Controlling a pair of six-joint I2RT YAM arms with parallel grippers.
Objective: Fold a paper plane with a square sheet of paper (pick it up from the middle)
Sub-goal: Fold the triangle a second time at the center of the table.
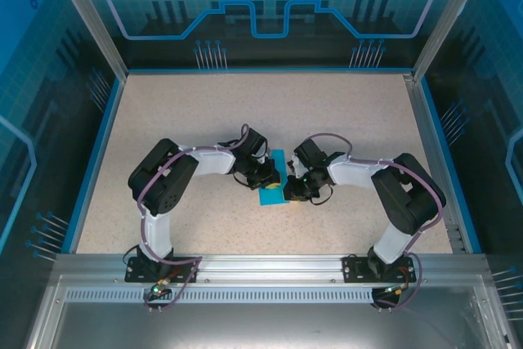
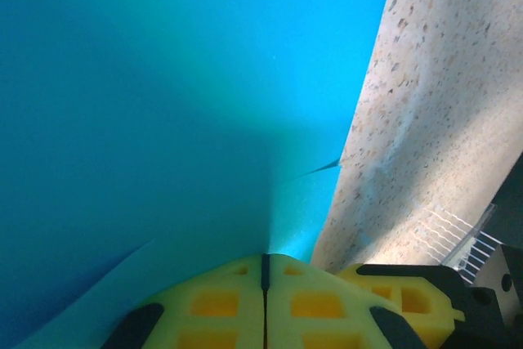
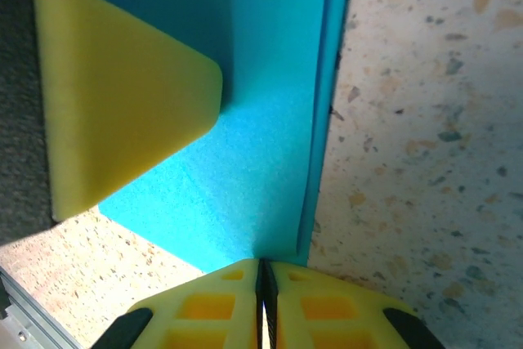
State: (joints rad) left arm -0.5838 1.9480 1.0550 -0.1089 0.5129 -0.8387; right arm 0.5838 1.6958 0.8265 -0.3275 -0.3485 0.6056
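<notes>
Your teal sheet of paper lies on the speckled table near its middle, between the two arms, which bend inward and meet over it. From above it reads as a narrow strip rather than a full square, running away from the bases, with much of it hidden under the wrists. Your left gripper has its yellow fingers pressed flat together with no gap, the tips at the paper, which fills most of that wrist view; a faint crease runs out from the tips. Your right gripper is also closed, only a thin dark line showing between the fingers, its tips meeting the near corner of the sheet beside a doubled, folded edge along the paper's right side. You cannot tell from either wrist view whether paper is pinched between the fingers. In the right wrist view, a yellow finger of the left gripper lies on the sheet.
</notes>
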